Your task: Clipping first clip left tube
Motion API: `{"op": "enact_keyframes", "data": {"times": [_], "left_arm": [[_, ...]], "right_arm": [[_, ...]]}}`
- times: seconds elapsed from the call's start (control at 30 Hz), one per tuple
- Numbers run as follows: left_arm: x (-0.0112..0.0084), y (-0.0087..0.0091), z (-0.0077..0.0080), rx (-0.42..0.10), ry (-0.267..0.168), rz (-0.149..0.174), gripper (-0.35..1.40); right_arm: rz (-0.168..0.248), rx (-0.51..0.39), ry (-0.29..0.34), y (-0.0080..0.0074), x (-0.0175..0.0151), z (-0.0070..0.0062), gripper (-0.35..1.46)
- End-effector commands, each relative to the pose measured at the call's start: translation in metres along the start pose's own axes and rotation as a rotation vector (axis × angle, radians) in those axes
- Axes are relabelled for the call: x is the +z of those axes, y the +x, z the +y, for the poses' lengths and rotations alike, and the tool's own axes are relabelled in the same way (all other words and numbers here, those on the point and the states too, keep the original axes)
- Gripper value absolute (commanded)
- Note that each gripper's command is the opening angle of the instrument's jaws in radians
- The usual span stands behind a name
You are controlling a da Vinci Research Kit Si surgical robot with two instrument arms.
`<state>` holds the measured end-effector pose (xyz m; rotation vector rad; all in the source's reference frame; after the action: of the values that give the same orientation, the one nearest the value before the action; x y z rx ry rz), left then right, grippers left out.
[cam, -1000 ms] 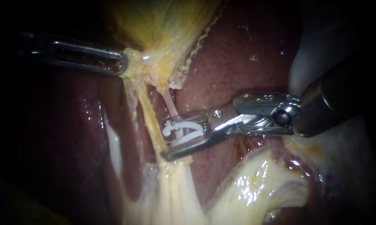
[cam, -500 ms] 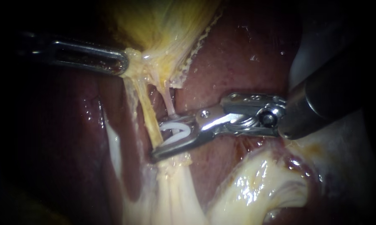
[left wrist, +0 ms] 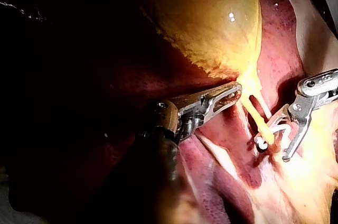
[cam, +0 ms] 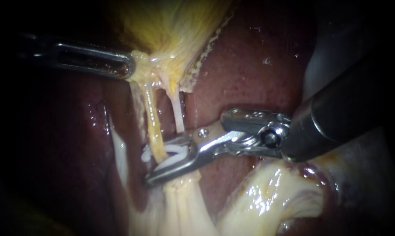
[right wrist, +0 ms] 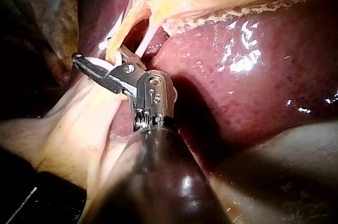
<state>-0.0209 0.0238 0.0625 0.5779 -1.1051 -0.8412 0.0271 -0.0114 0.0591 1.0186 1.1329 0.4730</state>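
My left instrument comes in from the left with its jaws shut on the yellow tissue where the gallbladder narrows, holding it taut; the left wrist view shows the same grip. Two tubes run down from there: the yellowish left tube and the thinner pale right tube. My right instrument holds a white clip between its jaws. The clip stands open astride the left tube, its tip past the tube's far side. The right wrist view shows the jaws at the tube.
Dark red liver lies behind the tubes and under my right instrument's shaft. Glistening pale fatty tissue bulges below the right instrument's wrist. The tubes merge into whitish tissue under the clip.
My right instrument has moved left and a little down with the clip, from beside the right tube to astride the left tube. The left instrument has held still.
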Motion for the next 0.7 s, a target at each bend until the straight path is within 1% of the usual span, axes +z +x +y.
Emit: {"op": "enact_keyframes", "data": {"times": [0.03,0.17,0.33,0.5,0.7], "left_arm": [[0.0000,0.0000,0.0000,-0.001,0.002,0.001,-0.35],[0.0000,0.0000,0.0000,-0.001,0.002,0.001,-0.35],[0.0000,0.0000,-0.0001,-0.001,0.002,0.001,-0.35],[0.0000,0.0000,-0.0001,0.005,0.002,0.001,-0.35],[0.0000,0.0000,-0.0001,0.006,0.002,0.001,-0.35]], "right_arm": [[-0.003,-0.003,0.001,-0.0001,0.0001,-0.0002,0.43],[-0.006,0.003,0.008,-0.0007,0.0009,-0.0010,0.43],[-0.009,0.010,0.016,-0.0019,0.0021,-0.0018,0.42],[-0.005,0.027,0.021,-0.0026,0.0027,-0.0017,0.40],[-0.004,0.036,0.022,-0.0029,0.0031,-0.0014,0.36]]}}
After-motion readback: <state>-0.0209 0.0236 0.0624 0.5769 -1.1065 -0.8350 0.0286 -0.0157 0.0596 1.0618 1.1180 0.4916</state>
